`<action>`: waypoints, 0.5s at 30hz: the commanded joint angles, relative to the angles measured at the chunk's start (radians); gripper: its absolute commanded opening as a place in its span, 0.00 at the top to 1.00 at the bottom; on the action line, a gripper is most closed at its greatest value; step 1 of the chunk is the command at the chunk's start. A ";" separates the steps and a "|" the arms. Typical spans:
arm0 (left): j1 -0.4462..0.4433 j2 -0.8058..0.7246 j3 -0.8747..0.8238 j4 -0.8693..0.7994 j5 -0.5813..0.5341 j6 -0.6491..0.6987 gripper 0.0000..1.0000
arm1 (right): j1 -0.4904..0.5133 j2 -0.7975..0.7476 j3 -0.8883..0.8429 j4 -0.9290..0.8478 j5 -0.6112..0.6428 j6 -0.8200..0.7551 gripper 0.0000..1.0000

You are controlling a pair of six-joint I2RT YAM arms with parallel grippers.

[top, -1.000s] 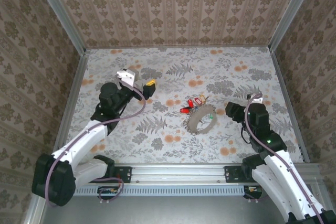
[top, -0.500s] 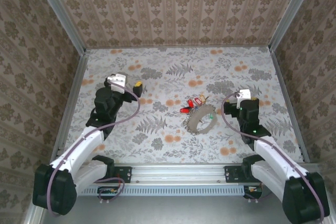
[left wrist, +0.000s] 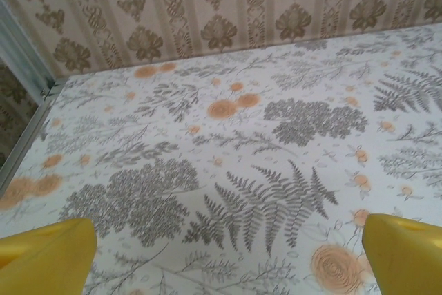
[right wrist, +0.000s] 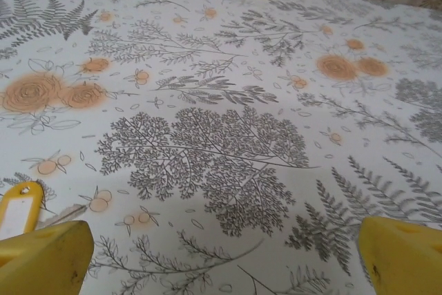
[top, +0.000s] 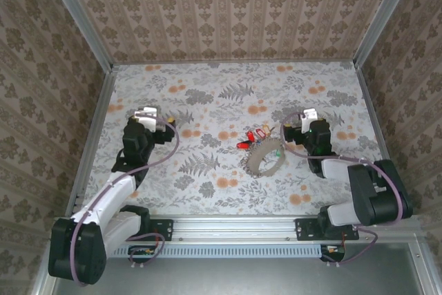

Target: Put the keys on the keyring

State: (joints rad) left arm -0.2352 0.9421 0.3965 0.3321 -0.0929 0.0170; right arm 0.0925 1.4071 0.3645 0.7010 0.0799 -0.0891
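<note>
Roughly at the middle of the flower-patterned worktop [top: 207,94] lies the keyring [top: 264,159], its tan strap curled into an open loop and lying flat. The keys [top: 250,136] sit in a small cluster just beyond the keyring's far left edge. Two red heads are clear among them, while the other colours are too small to sort out from above. A green speck [top: 275,151] shows at the keyring's far right edge, and I cannot tell whether it hangs on the metal ring or only lies against the strap.

The right end effector [top: 285,133] is just to the right of the keyring, low over the worktop and pointing towards the far wall. Its own camera shows the right end effector [right wrist: 221,260] spread wide, with both yellow fingers [right wrist: 43,260] at the bottom corners and nothing between them. A yellow key [right wrist: 17,211] lies flat just beyond that finger, with its metal blade pointing towards the gap. It is close to the finger, but contact cannot be made out.

The left end effector [top: 166,122] is well to the left of the keyring, apart from everything. From its own camera the left end effector [left wrist: 221,260] is also spread wide and holds nothing, with bare worktop between the fingers [left wrist: 404,250].
</note>
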 commanded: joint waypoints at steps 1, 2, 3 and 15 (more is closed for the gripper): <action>0.025 -0.051 -0.033 -0.015 -0.030 0.018 0.00 | -0.028 0.015 -0.005 0.139 -0.088 0.031 0.00; 0.032 -0.064 -0.046 -0.006 -0.029 0.021 0.00 | -0.035 0.018 -0.031 0.180 -0.078 0.043 0.00; 0.039 -0.073 -0.061 0.005 -0.030 0.025 0.00 | -0.046 0.058 -0.067 0.283 -0.096 0.049 0.00; 0.116 -0.003 -0.097 0.059 0.032 0.069 0.00 | -0.076 0.121 0.040 0.157 -0.002 0.125 0.00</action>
State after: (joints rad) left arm -0.1387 0.9073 0.3199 0.3470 -0.0940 0.0574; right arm 0.0208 1.5291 0.3954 0.8898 0.0551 0.0055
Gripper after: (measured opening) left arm 0.999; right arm 0.995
